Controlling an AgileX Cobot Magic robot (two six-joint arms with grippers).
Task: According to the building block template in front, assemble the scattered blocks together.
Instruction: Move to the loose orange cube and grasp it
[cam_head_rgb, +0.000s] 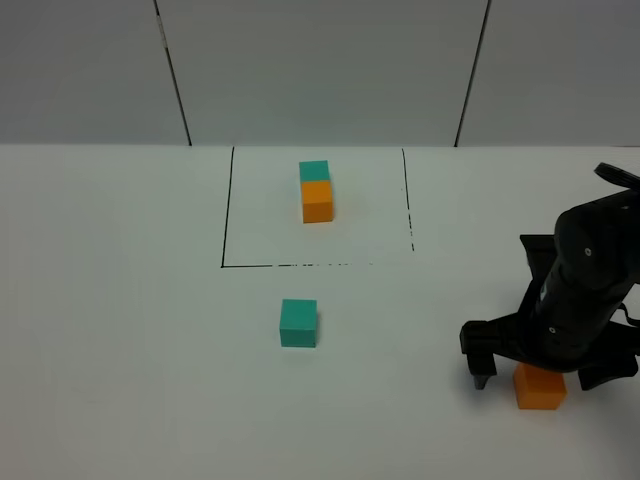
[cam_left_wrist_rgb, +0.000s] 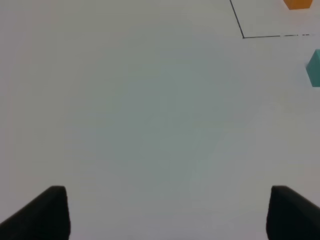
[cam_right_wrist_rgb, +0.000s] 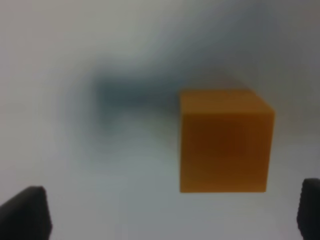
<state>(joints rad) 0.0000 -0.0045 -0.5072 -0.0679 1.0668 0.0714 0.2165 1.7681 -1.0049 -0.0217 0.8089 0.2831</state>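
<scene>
Right end effector: jaws wide, either side of the loose orange cube, not gripping. Left end effector: jaws wide, empty.

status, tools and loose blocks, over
Right tool open above orange cube. Left tool open, holding nothing. Teal cube loose, outside template. Nothing blocking.

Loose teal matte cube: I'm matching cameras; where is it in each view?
Exterior high: loose teal matte cube near the centre, just before the black drawn outline's near line.
Left wrist: cut by the frame edge, near the outline's corner.
Right wrist: not in it.
Shared landmark: that outline corner.
</scene>
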